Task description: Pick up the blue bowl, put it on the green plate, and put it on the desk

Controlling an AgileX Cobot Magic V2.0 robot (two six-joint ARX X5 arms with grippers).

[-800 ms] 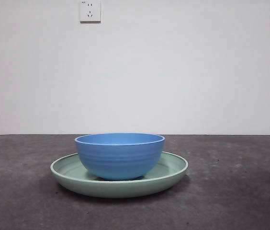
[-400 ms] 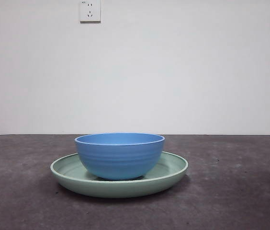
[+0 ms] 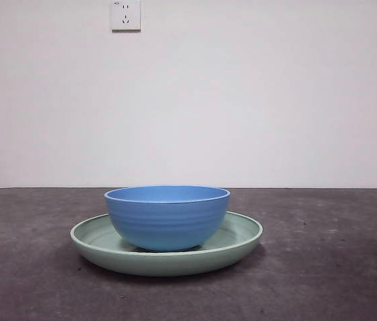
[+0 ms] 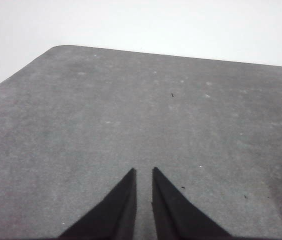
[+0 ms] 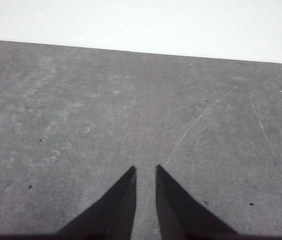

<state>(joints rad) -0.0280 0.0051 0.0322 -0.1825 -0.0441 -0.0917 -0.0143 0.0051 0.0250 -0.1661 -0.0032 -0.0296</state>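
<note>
The blue bowl point(image 3: 167, 217) stands upright inside the green plate point(image 3: 238, 235), a little left of the middle of the desk point(image 3: 329, 267) in the front view. No arm shows in that view. My left gripper point(image 4: 143, 171) hovers over bare desk point(image 4: 131, 110) with its jaws shut and nothing between them. Over another bare stretch of desk point(image 5: 131, 100), my right gripper point(image 5: 146, 168) is likewise shut and holds nothing. Neither wrist view shows the bowl or the plate.
A white wall with a power socket point(image 3: 126, 15) rises behind the desk. The left wrist view shows a rounded desk corner point(image 4: 58, 48); a far desk edge point(image 5: 141, 52) crosses the right wrist view. A thin light scratch point(image 5: 196, 125) marks the desk.
</note>
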